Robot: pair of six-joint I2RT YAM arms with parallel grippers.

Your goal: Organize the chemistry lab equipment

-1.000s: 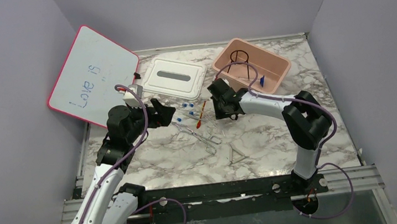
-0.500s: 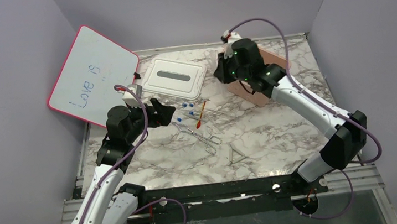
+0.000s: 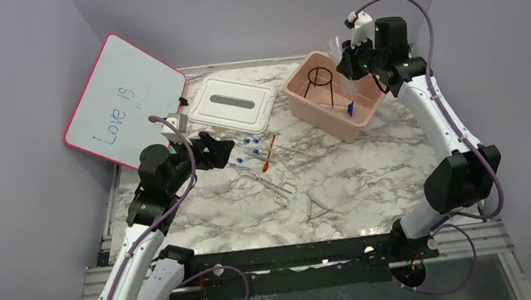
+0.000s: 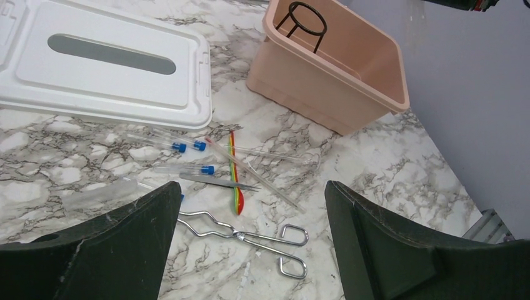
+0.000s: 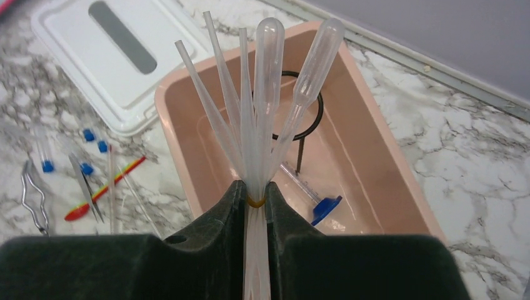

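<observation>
Marbled surface [image 3: 369, 176], grey walls around. My right hand [image 5: 253, 190] is pinched narrow on a banded bundle of pipettes [image 5: 269, 94], held over the pink bin [image 5: 362, 169] where the ring stand [image 5: 320, 112] sits. They look clear, thin, light and bendy, so gripping at the band seems right; squeezed bulbs would deform. My left hand [image 4: 252, 185] hangs wide and empty above the glass tubes [image 4: 164, 144], which look fragile and likely to roll.
</observation>
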